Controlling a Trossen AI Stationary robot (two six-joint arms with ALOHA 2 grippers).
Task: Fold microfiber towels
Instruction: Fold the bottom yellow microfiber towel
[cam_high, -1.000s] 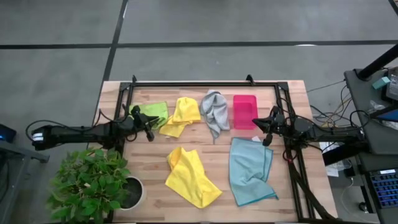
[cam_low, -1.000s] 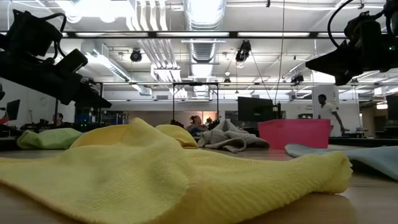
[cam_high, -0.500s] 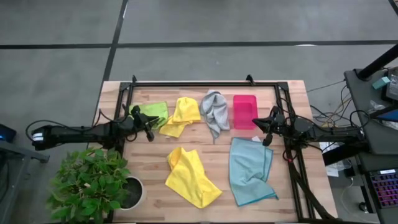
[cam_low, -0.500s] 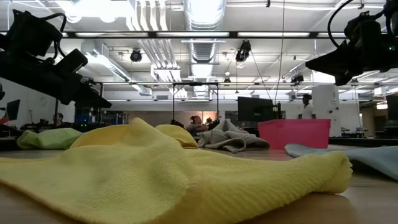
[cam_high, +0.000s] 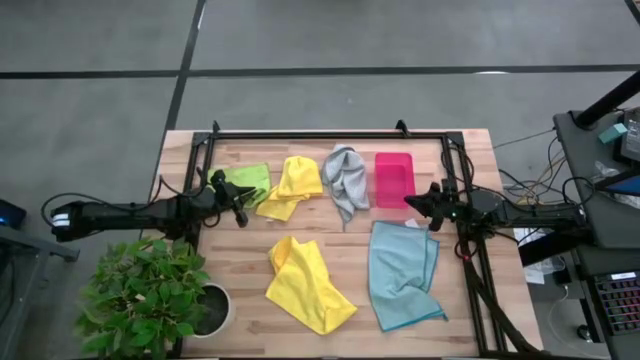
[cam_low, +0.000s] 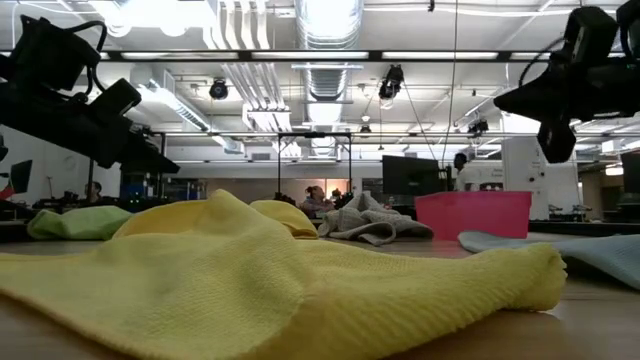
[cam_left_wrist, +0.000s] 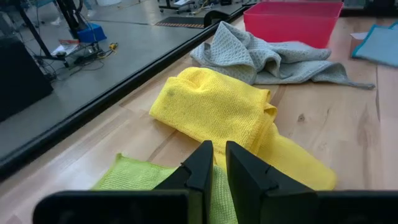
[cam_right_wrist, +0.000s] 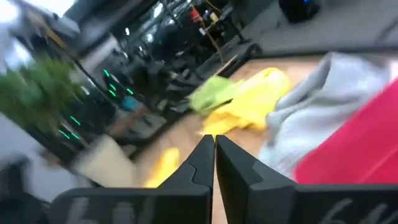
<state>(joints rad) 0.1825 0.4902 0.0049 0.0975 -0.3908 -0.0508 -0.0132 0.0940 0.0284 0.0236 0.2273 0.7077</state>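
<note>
Lying spread over a wooden table (cam_high: 330, 262) are five soft cloths and one hard tray. Along the far side, going from the left arm's end to the right arm's end, sit a lime green towel (cam_high: 248, 181), a small yellow towel (cam_high: 291, 186), a grey towel (cam_high: 345, 182) and a pink tray (cam_high: 394, 178). The green towel and the small yellow towel touch each other. The grey towel is bunched up between the small yellow towel and the tray.

Nearer the front lie a big yellow towel (cam_high: 304, 283) and a light blue towel (cam_high: 402, 273), side by side but apart. Both are crumpled with corners turned over, not folded flat. In the low view the big yellow towel (cam_low: 250, 280) fills most of the front.

The left gripper (cam_high: 238, 206) hangs just beside the green towel's near edge. Its fingers (cam_left_wrist: 202, 168) are almost pressed together, with only a thin gap, and they hold nothing.

The right gripper (cam_high: 413, 204) sits near the tray's front corner, above the far edge of the blue towel. Its fingers (cam_right_wrist: 200, 158) are pressed together and hold nothing. That wrist view is blurry, so the small things in it are hard to make out.

A leafy green plant (cam_high: 148, 293) in a pot stands at the table's front corner on the left arm's side.
</note>
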